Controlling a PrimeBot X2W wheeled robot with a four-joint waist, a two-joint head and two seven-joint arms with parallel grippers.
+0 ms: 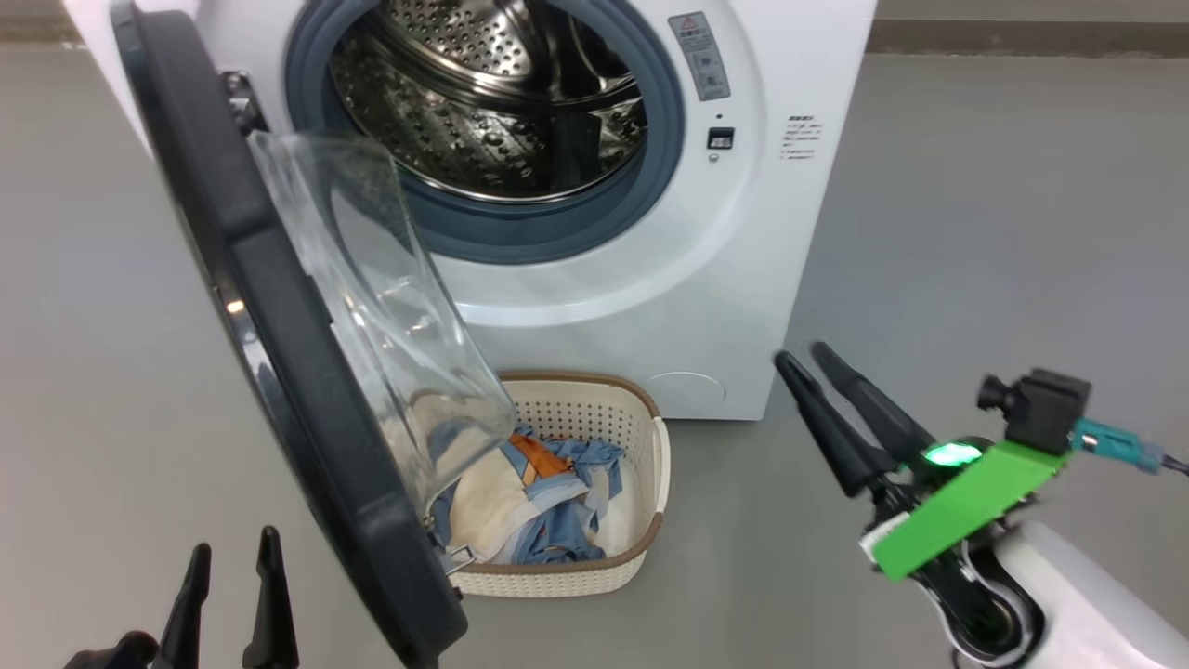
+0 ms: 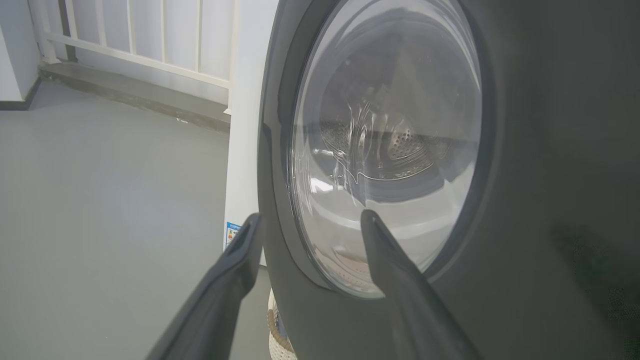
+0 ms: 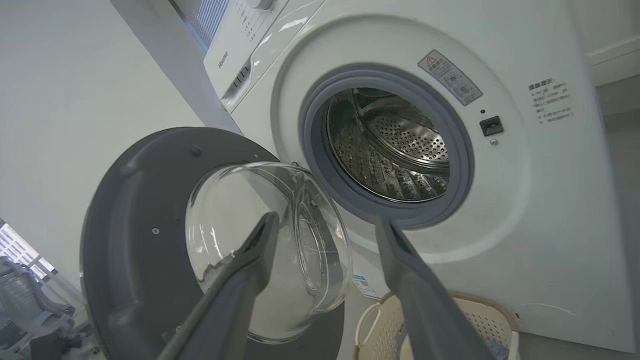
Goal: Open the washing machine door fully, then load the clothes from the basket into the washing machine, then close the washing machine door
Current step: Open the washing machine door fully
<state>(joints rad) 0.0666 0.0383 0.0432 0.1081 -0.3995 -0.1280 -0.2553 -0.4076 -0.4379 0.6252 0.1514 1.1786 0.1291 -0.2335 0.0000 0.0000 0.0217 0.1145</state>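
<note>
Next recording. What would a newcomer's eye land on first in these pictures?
The washing machine door stands wide open at the left of the head view, its clear glass bulge covering part of the basket on the floor. Behind it the washing machine shows its shiny steel drum, and blue-and-cream clothes lie in the basket.

Laundry corner, white washing machine [image 1: 743,279], grey floor [image 1: 1003,232], white railing [image 2: 150,61]
</note>
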